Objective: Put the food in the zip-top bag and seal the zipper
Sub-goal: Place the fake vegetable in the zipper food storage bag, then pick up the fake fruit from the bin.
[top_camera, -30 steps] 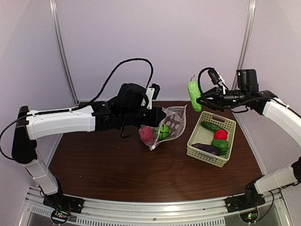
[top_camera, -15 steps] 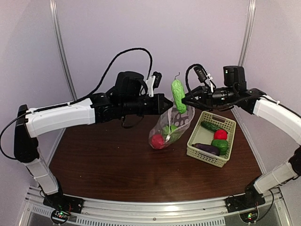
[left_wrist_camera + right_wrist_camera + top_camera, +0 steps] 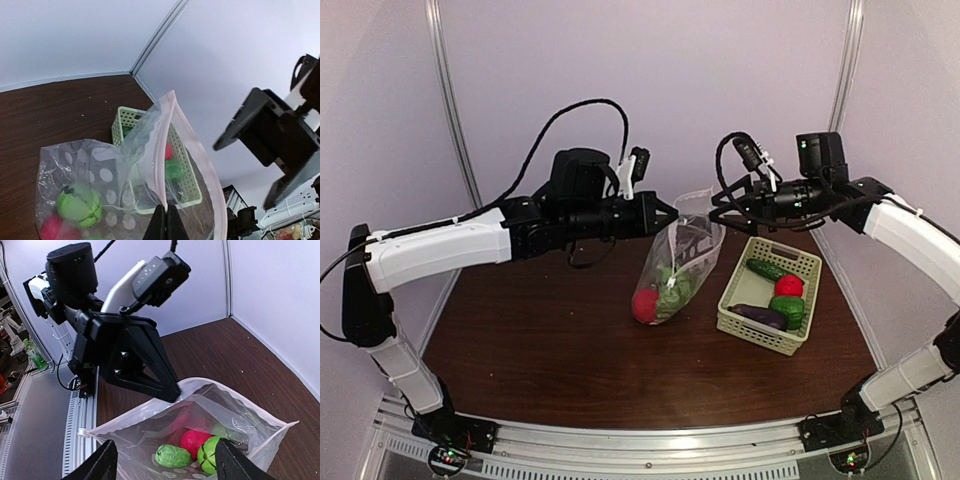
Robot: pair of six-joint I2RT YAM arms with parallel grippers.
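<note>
Just below the right gripper point(image 3: 716, 207), spread wide and empty, hangs the clear speckled plastic zip-top bag point(image 3: 685, 258), its mouth edge pinched in the closed left gripper point(image 3: 673, 214).

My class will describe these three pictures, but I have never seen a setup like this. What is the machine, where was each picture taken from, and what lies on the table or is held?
These are two robot arms bolted at the near edge of a table. One picture looks down from above and behind them; the other two come from a camera on each wrist. The left pincer is shut on the mouth edge of a clear zip-top bag, holding it up, with red and green toy food inside. The right pincer is open and empty above the bag. A pale green basket holds more pieces.
</note>
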